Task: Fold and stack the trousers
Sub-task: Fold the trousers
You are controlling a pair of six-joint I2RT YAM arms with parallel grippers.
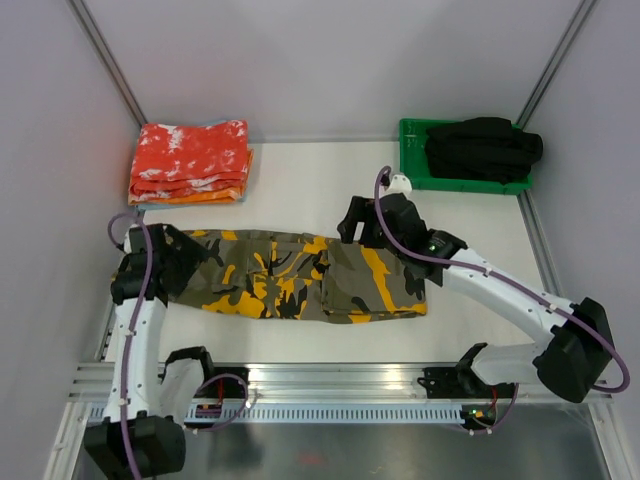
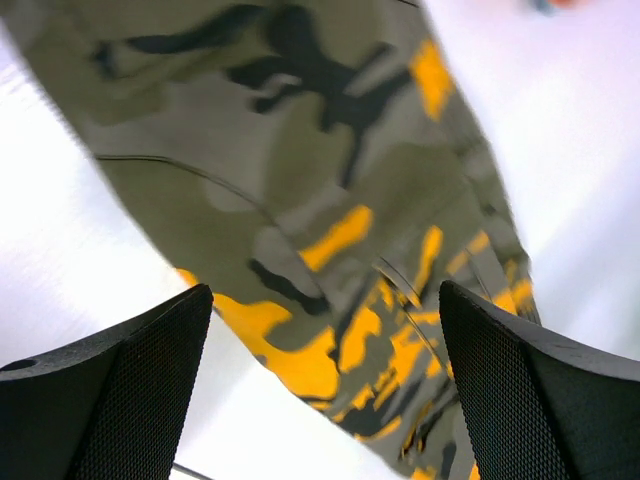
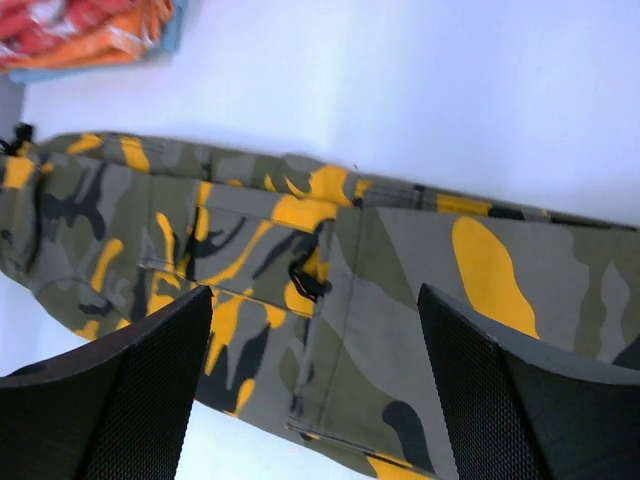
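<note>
The trousers point(image 1: 300, 275), their right end folded back toward the middle, lay flat on the table point(image 1: 300, 190), nearer the arms than the green tray point(image 1: 415, 175) and to its left. They looked soft, light and floppy, likely to sag and bunch when lifted, so pinching both layers at the two ends seemed the surest hold. The left gripper point(image 2: 322, 330) hovered over the end farthest from the tray, jaws spread wide and empty. The right gripper point(image 3: 315, 300) hung over the end nearest the tray, equally wide. The tray held a bundled black garment point(image 1: 480, 148). Folded red-orange cloths point(image 1: 190, 162) sat well left of the tray, in no container.
</note>
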